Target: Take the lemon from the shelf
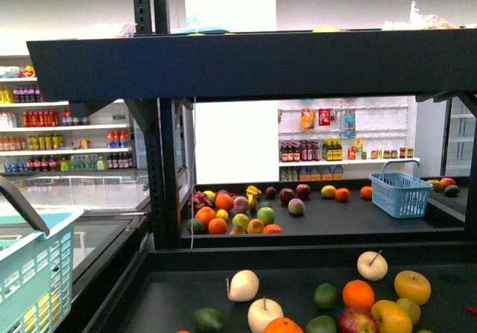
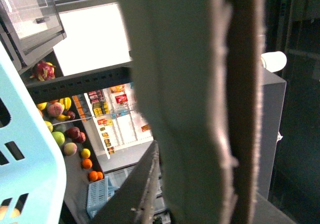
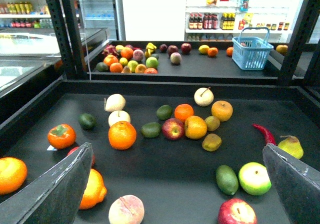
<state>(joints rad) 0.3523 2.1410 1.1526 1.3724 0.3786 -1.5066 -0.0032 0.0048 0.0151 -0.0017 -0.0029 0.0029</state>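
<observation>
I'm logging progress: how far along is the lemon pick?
Done: nothing yet. The right tool is open and empty over the shelf. In hand: only lining up, with what looks like the lemon lying untouched on the deck among apples and oranges. Left: reach it, close on it and lift it off.

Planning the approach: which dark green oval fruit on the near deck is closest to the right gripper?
The dark green fruit beside the pale green apple, by the right gripper; the other three lie farther back.
</observation>
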